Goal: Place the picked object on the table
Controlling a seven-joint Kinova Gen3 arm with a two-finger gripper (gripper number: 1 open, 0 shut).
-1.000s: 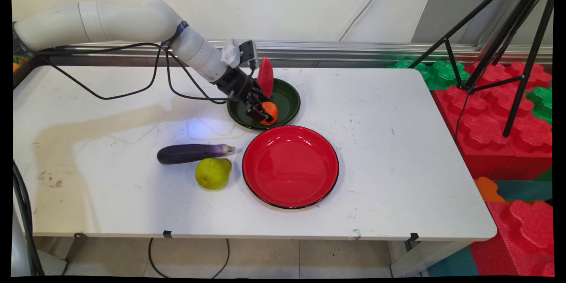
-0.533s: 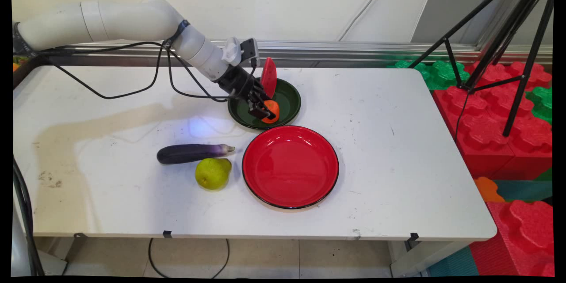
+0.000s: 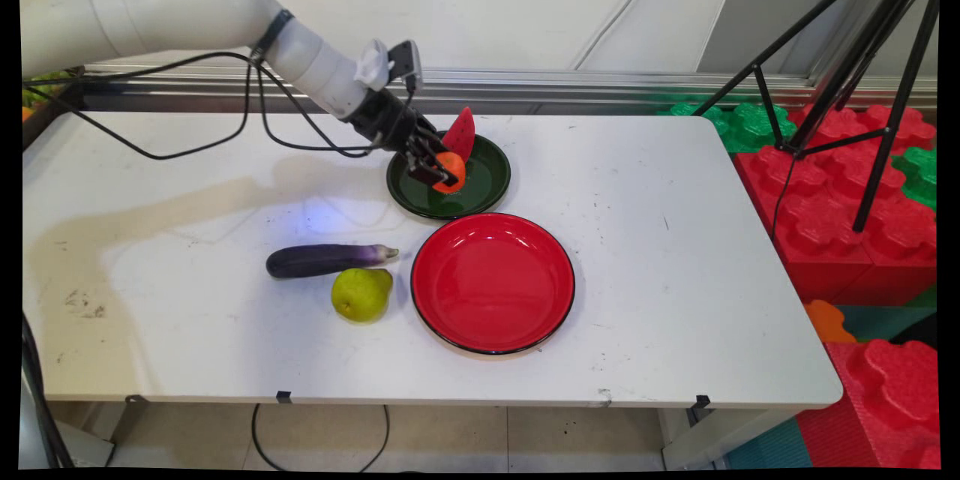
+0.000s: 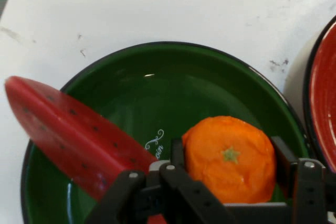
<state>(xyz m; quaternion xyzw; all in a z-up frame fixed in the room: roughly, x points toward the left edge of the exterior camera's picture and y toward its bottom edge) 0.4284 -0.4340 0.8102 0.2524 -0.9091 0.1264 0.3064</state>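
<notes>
My gripper (image 3: 444,172) (image 4: 229,161) is shut on an orange mandarin (image 3: 451,165) (image 4: 229,150) and holds it just above the dark green plate (image 3: 491,184) (image 4: 157,87). A red watermelon slice (image 3: 460,135) (image 4: 68,132) stands tilted in that plate, right beside the gripper, its lower end hidden behind the linkage. Black fingers (image 4: 282,156) press on both sides of the fruit.
A large red plate (image 3: 493,281) lies in front of the green one, its rim (image 4: 317,87) showing in the hand view. A purple eggplant (image 3: 326,259) and a yellow-green pear (image 3: 361,293) lie left of it. Tripod legs (image 3: 862,75) and foam blocks (image 3: 840,195) stand at the right.
The arm has risen and pulled slightly back, lifting the mandarin off the green plate's floor. The watermelon slice leans more to the right.
</notes>
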